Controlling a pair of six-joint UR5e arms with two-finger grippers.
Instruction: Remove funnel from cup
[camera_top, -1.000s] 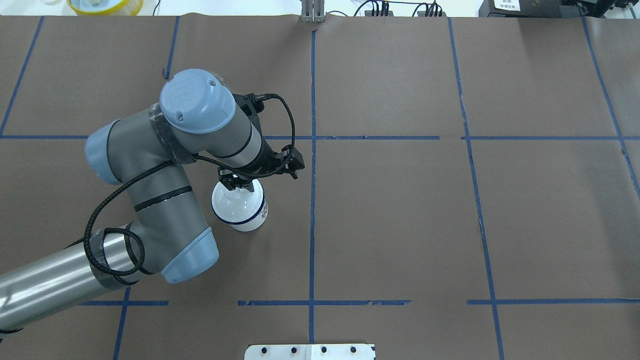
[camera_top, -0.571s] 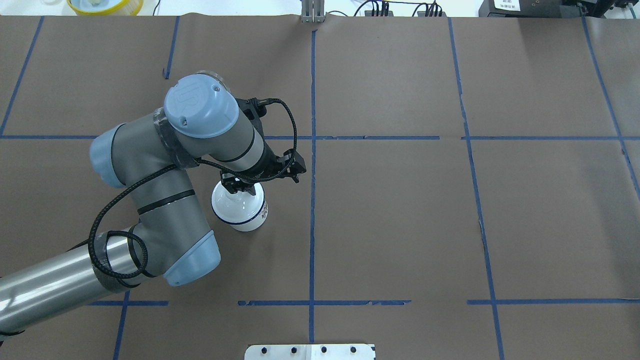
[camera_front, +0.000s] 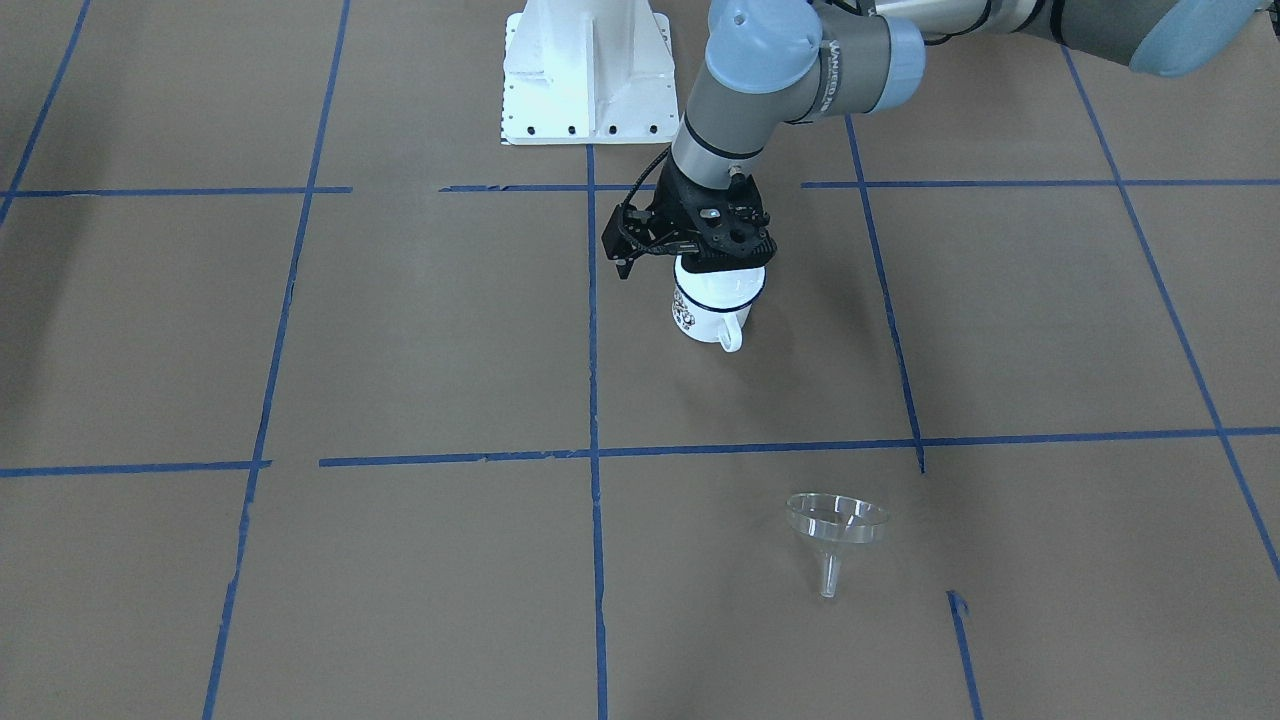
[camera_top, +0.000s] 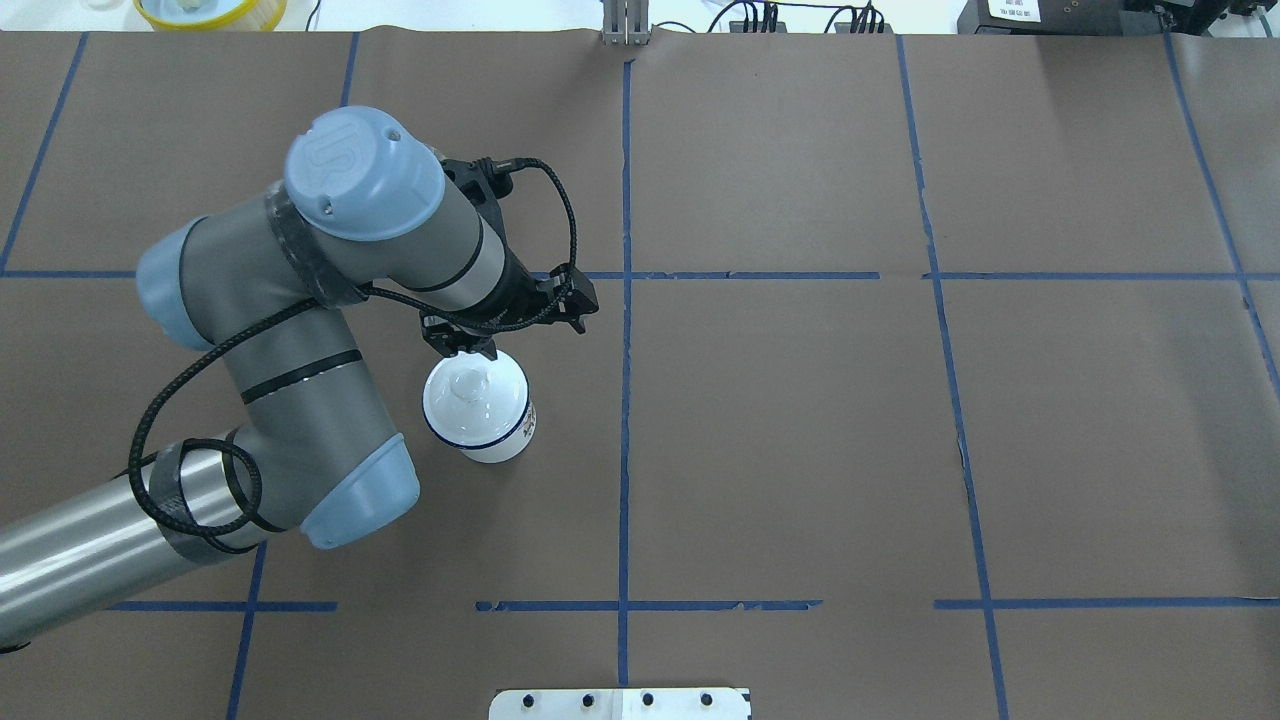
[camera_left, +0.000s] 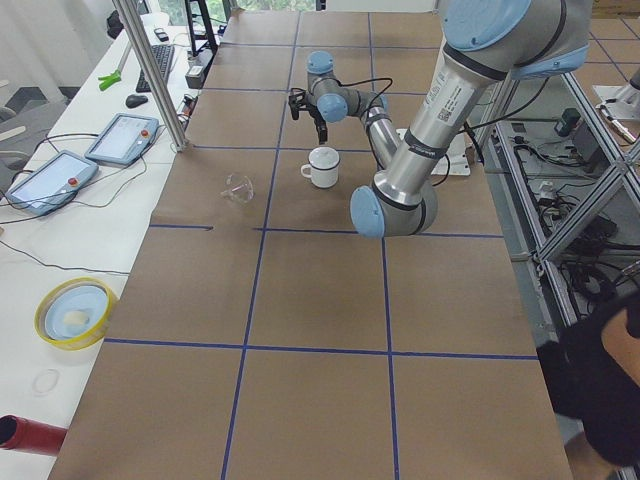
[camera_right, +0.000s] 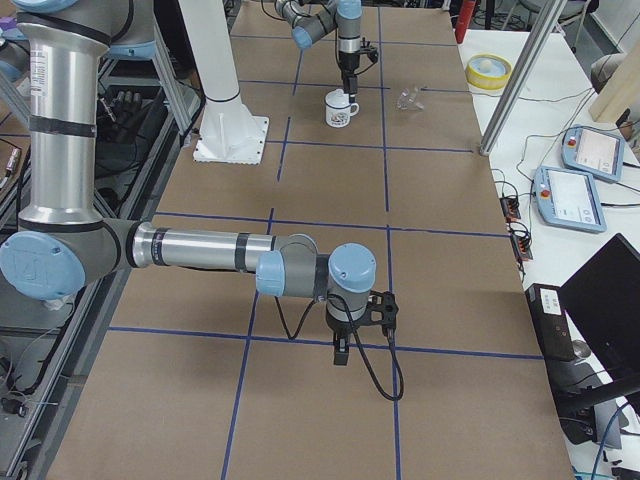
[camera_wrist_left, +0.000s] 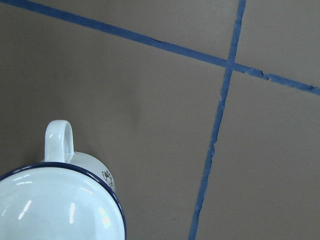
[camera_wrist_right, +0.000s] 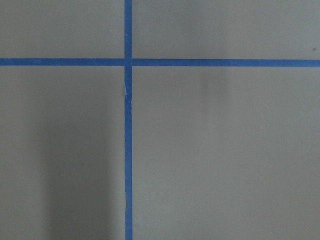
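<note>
The cup (camera_top: 497, 432), a white enamel mug with a blue rim, stands left of the table's middle with a white domed lid (camera_top: 470, 395) on it. It also shows in the front view (camera_front: 705, 308) and in the left wrist view (camera_wrist_left: 65, 200). The clear funnel (camera_front: 835, 525) lies on the table apart from the cup, towards the operators' side; the overhead view hides it behind my left arm. My left gripper (camera_top: 460, 347) hangs just above the lid, open and empty. My right gripper (camera_right: 340, 357) shows only in the right side view, low over bare paper; it is open and empty.
The table is covered in brown paper (camera_top: 800, 420) with a grid of blue tape lines. The white robot base (camera_front: 585, 70) stands at the robot's edge. A yellow bowl (camera_left: 72, 312) and two control pendants (camera_left: 120, 140) lie beyond the far edge, next to a metal post (camera_left: 155, 70).
My left gripper has lifted off the lid's knob and drawn back a little towards the far side. The lid and cup have stayed in place.
</note>
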